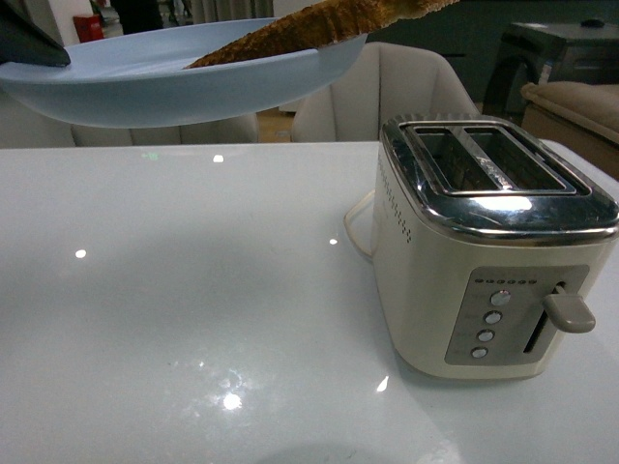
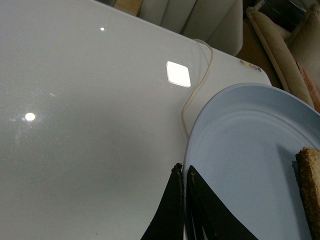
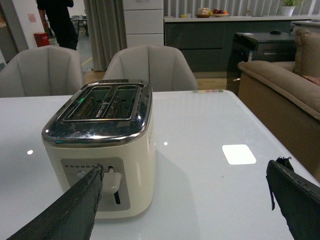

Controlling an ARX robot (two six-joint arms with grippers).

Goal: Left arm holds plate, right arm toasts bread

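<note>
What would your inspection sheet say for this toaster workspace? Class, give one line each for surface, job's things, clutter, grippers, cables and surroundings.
Surface: white glossy table with lamp reflections.
Job's things: pale blue plate held in the air left of the toaster, bread lying on it; toaster slots empty.
Clutter: nothing seen.
Grippers: left gripper shut on the plate's rim; right gripper open, facing the toaster's front.
Cables: cream cord trailing across the table.
Surroundings: pale chairs, a sofa, a person standing far back.

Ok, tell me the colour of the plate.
Pale blue, plain apart from faint rings. The plate shows best in the left wrist view.
</note>
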